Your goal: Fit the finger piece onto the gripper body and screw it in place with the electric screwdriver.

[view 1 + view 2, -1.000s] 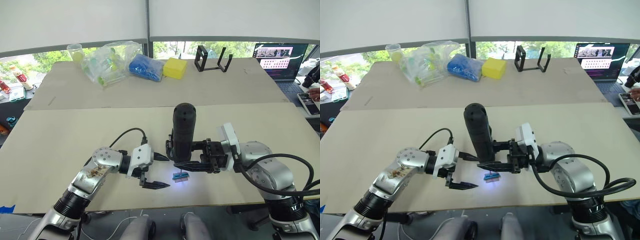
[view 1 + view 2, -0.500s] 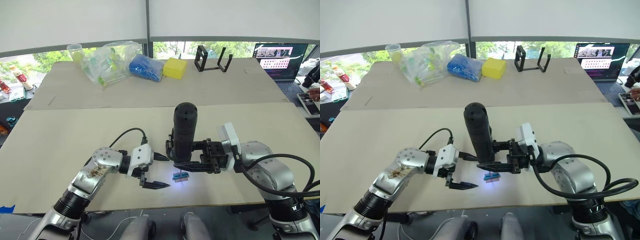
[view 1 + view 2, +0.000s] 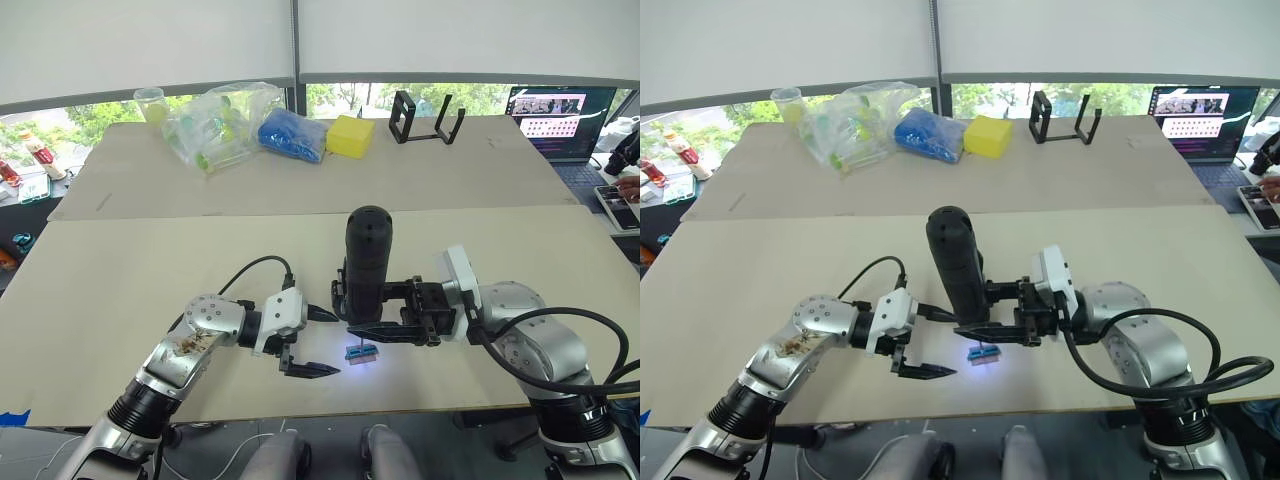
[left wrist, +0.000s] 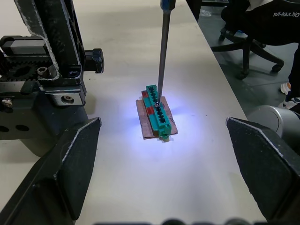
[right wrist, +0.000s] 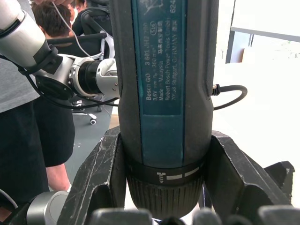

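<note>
The electric screwdriver, a thick dark cylinder, stands upright near the table's front edge with my right gripper shut around its lower body. Its thin metal bit points straight down onto a small green block that lies on a brown pad, lit by the tool's bluish light. My left gripper hovers open just left of the block, its fingers spread wide and holding nothing. The finger piece and the gripper body are in view.
At the back of the table lie a clear plastic bag of bottles, a blue bundle, a yellow block and a black stand. A laptop stands at the back right. The table's front edge is close to the block.
</note>
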